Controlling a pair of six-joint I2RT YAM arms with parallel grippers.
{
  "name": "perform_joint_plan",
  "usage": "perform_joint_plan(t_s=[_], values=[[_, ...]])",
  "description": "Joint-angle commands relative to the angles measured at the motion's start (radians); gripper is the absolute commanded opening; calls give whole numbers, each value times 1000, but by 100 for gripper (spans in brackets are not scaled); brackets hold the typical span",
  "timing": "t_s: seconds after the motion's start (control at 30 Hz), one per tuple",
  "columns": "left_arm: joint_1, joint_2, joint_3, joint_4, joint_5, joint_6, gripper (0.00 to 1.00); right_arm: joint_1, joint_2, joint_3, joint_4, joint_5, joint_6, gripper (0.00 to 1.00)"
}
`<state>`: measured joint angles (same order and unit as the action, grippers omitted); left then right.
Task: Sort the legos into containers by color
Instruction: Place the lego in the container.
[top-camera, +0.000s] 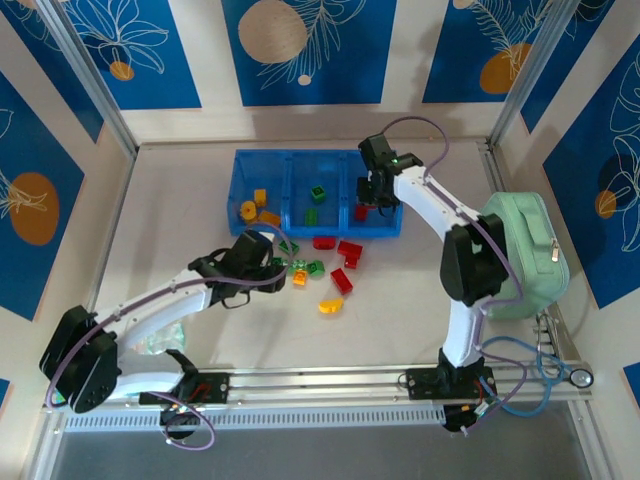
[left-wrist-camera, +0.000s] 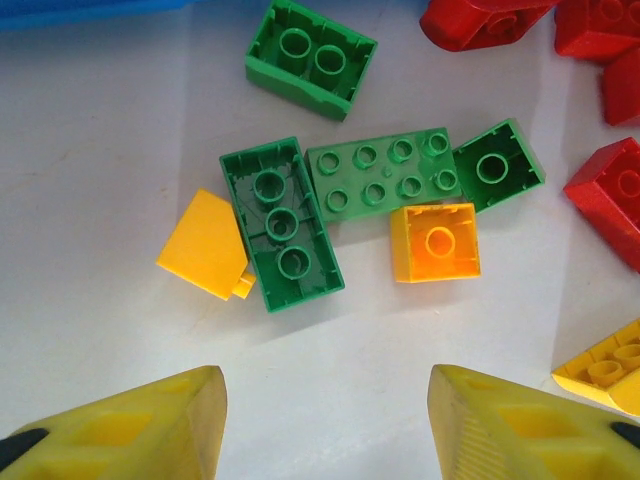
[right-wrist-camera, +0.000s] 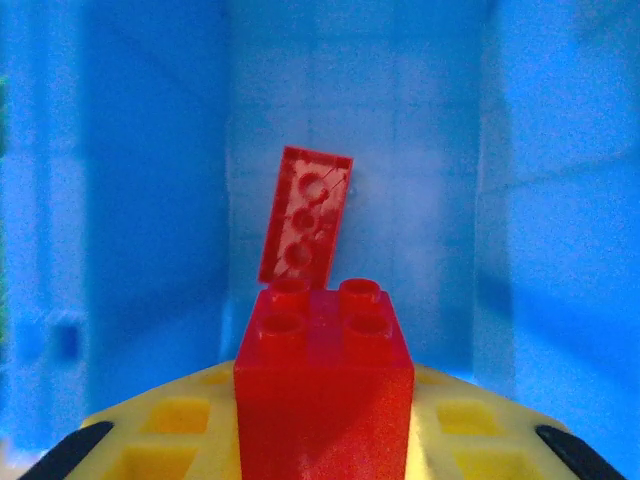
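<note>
**Top view.** The blue tray (top-camera: 245, 160) sits at upper centre of the counter (top-camera: 180, 220). Its left compartment holds yellow-orange bricks (top-camera: 256, 206) and its middle one two green bricks (top-camera: 316, 192). The right fingers (top-camera: 372, 198) hang over the right compartment, with red showing just beneath them. The loose legos (top-camera: 335, 262) lie at frame centre, just below the tray. The left fingers (top-camera: 270, 250) are at the left edge of that pile. A mint-green case (top-camera: 520, 255) stands at the right edge.

**Left wrist view.** The left fingers (left-wrist-camera: 150, 430) sit in the bottom corners, spread wide with nothing between them. Above the gap, apart from both tips, lies a touching cluster:
- an upturned long green brick (left-wrist-camera: 282, 228)
- a flat green plate (left-wrist-camera: 385, 175)
- a small green brick (left-wrist-camera: 497, 165)
- an orange brick (left-wrist-camera: 435, 242)
- a yellow slope piece (left-wrist-camera: 205, 245)

Another green brick (left-wrist-camera: 312, 58) lies separately at the top. Red bricks (left-wrist-camera: 600, 40) crowd the upper right. The top view is too small to show these stud patterns.

**Right wrist view.** The right fingers (right-wrist-camera: 170, 430) are clamped on a red four-stud brick (right-wrist-camera: 325, 390) at bottom centre. It is held above the blue compartment floor. A second red piece (right-wrist-camera: 305, 215) lies on that floor beyond it, underside up.
</note>
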<state>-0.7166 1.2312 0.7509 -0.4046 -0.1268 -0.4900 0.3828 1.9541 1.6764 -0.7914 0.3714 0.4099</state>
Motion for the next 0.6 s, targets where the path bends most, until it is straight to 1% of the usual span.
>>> perform_joint_plan(t_s=[0.0,0.27,0.57], values=[[-14,-42,-26,-17,-34,-31,56,-18,62,99,-88,14,-39,27],[-16,-58,-32,-32,-37,-33,56,-25,171,197,-121,23,-50,27],[-23,-39,-20,-25,-33,-31,56,-26,188,207,-134,18,-39,31]])
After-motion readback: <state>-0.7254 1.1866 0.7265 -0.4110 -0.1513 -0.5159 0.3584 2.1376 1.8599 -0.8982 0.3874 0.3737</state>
